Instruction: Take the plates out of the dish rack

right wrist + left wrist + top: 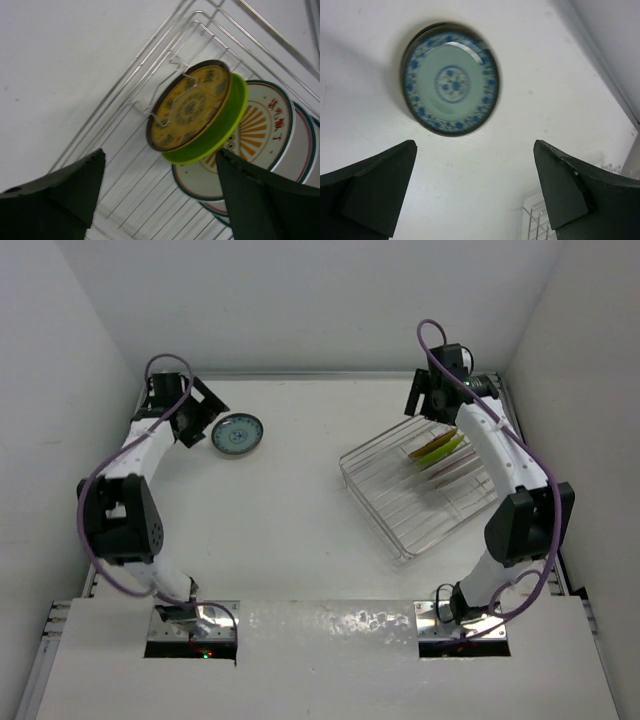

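Observation:
The silver wire dish rack (400, 502) lies at the right of the table. Plates stand on edge in its far part: a yellow-orange patterned plate (189, 106), a lime green one (220, 132) behind it, and a white one with orange rays (260, 130), with more behind. In the top view they show as a leaning row (440, 452). A blue-and-green patterned plate (238, 434) lies flat on the table at the far left; it also shows in the left wrist view (451, 78). My left gripper (475, 192) is open and empty just beside it. My right gripper (160, 192) is open above the rack, near the plates.
White walls enclose the table on three sides. The rack's corner (540, 220) shows at the lower right of the left wrist view. The right arm (510, 455) reaches over the rack's right side.

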### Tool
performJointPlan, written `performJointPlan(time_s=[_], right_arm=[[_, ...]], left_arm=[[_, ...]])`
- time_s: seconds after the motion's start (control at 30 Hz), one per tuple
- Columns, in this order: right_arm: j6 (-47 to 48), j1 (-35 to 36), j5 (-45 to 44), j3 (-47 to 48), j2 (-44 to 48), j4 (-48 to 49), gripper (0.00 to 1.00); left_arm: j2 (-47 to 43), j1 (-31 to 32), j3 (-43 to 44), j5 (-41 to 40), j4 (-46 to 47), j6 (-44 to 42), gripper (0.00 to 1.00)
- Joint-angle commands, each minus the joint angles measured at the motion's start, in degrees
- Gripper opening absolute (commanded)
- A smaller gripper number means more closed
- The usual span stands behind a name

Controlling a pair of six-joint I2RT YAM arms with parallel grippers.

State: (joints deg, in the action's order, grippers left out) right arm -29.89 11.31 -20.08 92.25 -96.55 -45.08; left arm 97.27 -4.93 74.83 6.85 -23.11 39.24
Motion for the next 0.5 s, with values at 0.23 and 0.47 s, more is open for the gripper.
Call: performJointPlan(time_s=[0.23,0.47], right_arm=[[-8.95,-3.66,-7.52,-1.8,-3.73,2.45,0.65],[-12.91,-4.02,-7.17,-7.87,-3.2,6.23,0.61]], left_arm=[[-28.53,12.93,-4.77,-5.7,-6.15,-17.09,1.0],[-33.11,12.93,-14.09,-5.27,-5.89,-22.72,1.0]])
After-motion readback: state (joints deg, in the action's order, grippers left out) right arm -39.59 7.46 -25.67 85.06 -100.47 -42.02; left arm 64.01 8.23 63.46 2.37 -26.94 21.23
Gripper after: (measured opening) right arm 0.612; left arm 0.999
